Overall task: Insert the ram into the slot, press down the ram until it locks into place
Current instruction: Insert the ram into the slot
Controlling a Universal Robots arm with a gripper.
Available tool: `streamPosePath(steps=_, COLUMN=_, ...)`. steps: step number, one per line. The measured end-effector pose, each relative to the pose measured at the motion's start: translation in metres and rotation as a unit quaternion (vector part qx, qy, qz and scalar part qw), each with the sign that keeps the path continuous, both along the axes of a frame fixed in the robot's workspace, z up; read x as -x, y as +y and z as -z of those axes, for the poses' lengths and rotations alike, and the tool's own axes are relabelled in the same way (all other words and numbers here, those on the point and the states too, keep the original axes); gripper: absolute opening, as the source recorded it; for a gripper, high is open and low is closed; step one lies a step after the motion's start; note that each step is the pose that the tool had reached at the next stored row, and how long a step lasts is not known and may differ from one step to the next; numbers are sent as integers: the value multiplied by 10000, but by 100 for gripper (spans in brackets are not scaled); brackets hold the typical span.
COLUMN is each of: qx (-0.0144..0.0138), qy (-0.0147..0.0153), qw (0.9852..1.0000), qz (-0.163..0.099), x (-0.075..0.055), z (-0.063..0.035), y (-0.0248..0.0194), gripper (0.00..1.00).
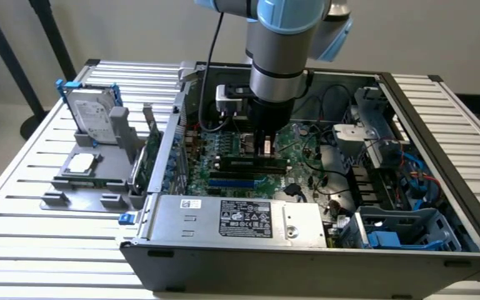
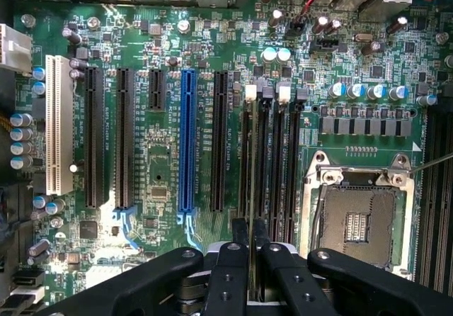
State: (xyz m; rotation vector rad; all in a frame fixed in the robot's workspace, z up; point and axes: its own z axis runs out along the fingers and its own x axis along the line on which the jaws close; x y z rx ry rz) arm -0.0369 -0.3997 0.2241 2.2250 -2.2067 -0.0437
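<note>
Step in hand, by my reading: seating. The ram (image 2: pixel 251 188) stands edge-on along the slot (image 2: pixel 243 160); I cannot tell whether it is locked. Keep it upright and press evenly so the end clip (image 2: pixel 250 93) catches.

The gripper (image 2: pixel 252 268) is narrow, clamped on the ram's upper edge. Exterior view: the blue slot (image 1: pixel 235 182) lies at the gripper's 7 o'clock.

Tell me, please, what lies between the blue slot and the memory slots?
One long black slot, in the wrist view; the gripper grips the ram.
</note>
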Motion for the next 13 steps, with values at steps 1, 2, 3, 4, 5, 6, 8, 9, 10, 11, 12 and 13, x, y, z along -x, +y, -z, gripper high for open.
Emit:
streamPosePath(steps=1, qx=0, qy=0, qw=10000, qz=-1, x=0, z=1, y=1, gripper=14)
streamPosePath(steps=2, qx=1, qy=0, qw=10000, qz=-2, x=0, z=2, y=1, gripper=14)
streamPosePath(steps=3, qx=0, qy=0, qw=10000, qz=-2, x=0, z=5, y=1, gripper=14)
streamPosePath(steps=4, qx=1, qy=0, qw=10000, qz=-2, x=0, z=8, y=2, gripper=14)
streamPosePath(steps=5, qx=1, qy=0, qw=10000, qz=-2, x=0, z=10, y=2, gripper=14)
streamPosePath(steps=6, qx=0, qy=0, qw=10000, qz=-2, x=0, z=14, y=2, gripper=14)
streamPosePath(steps=8, qx=0, qy=0, qw=10000, qz=-2, x=0, z=19, y=2, gripper=14)
streamPosePath(steps=9, qx=-1, qy=0, qw=10000, qz=-3, x=0, z=23, y=2, gripper=14)
streamPosePath(steps=10, qx=0, qy=0, qw=10000, qz=-3, x=0, z=26, y=2, gripper=14)
streamPosePath(steps=11, qx=-1, qy=0, qw=10000, qz=-3, x=0, z=32, y=2, gripper=14)
streamPosePath(steps=12, qx=0, qy=0, qw=10000, qz=-4, x=0, z=38, y=2, gripper=14)
streamPosePath(steps=13, qx=0, qy=0, qw=10000, qz=-4, x=0, z=41, y=2, gripper=14)
